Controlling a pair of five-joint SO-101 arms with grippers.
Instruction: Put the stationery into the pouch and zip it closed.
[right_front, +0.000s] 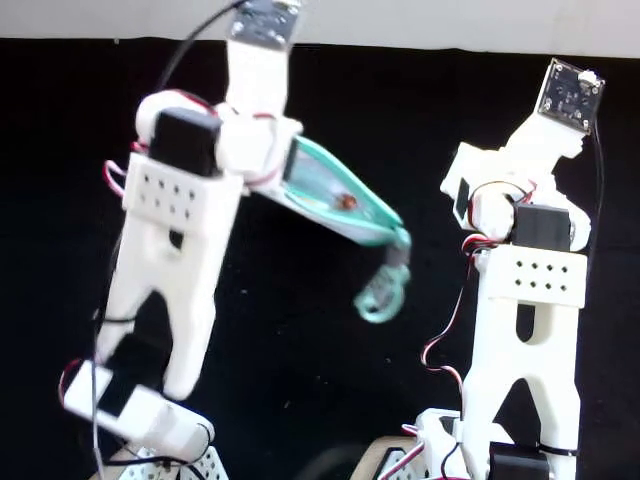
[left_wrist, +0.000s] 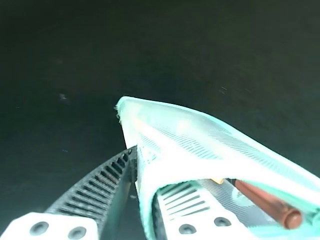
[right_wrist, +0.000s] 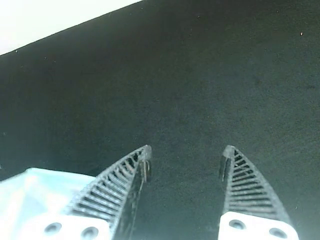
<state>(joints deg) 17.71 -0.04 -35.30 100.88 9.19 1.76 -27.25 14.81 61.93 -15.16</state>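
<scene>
A teal mesh pouch (right_front: 340, 205) hangs in the air above the black table, held at one end by my left gripper (right_front: 285, 170). A teal strap (right_front: 383, 292) dangles from its lower end. In the left wrist view the left gripper (left_wrist: 145, 167) is shut on the pouch (left_wrist: 200, 145) edge, and a brown pen (left_wrist: 265, 202) lies inside the mesh. The pen shows as a brown spot (right_front: 347, 201) in the high view. My right gripper (right_wrist: 187, 160) is open over the bare table with nothing between its fingers. A pale corner of the pouch (right_wrist: 30, 192) lies beside it.
The black table cloth (right_wrist: 200, 75) ends at a white edge (right_wrist: 45, 20) at the back. The right arm's white upright body (right_front: 530, 290) stands to the right of the pouch, with a gap between them.
</scene>
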